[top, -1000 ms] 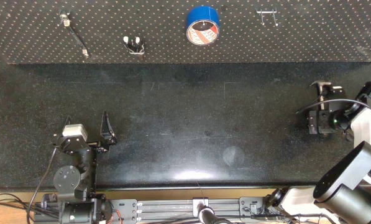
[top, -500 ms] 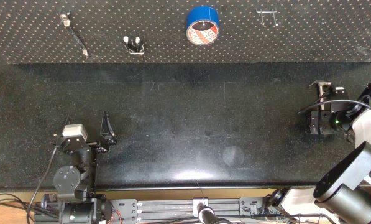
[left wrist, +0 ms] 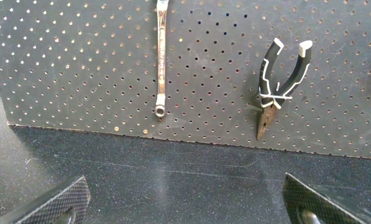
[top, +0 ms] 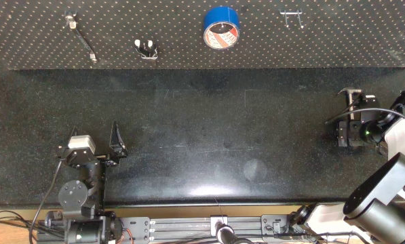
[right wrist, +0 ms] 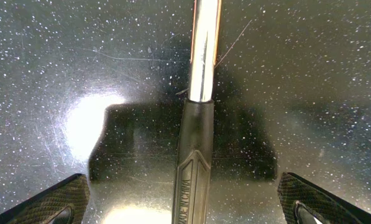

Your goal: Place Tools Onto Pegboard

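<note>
A hammer (top: pixel 352 96) lies on the black table at the far right, its head toward the pegboard (top: pixel 188 47). My right gripper (top: pixel 349 133) hovers over its handle, open, with a finger on each side. In the right wrist view the steel shaft and black grip of the hammer (right wrist: pixel 196 143) run straight between the spread fingers of my right gripper (right wrist: pixel 185 214), which do not touch it. My left gripper (top: pixel 95 140) rests open near its base, facing the board; nothing lies between the fingertips of the left gripper (left wrist: pixel 185 211).
On the pegboard hang a wrench (top: pixel 82 37), black-handled pliers (top: pixel 146 48), a blue tape roll (top: pixel 222 28) and a bare wire hook (top: pixel 292 16). The wrench (left wrist: pixel 161 59) and pliers (left wrist: pixel 279 81) face the left wrist. The black tabletop (top: pixel 209 135) stretches between both arms.
The right arm has shifted only very slightly above the hammer. The left arm has not moved.
</note>
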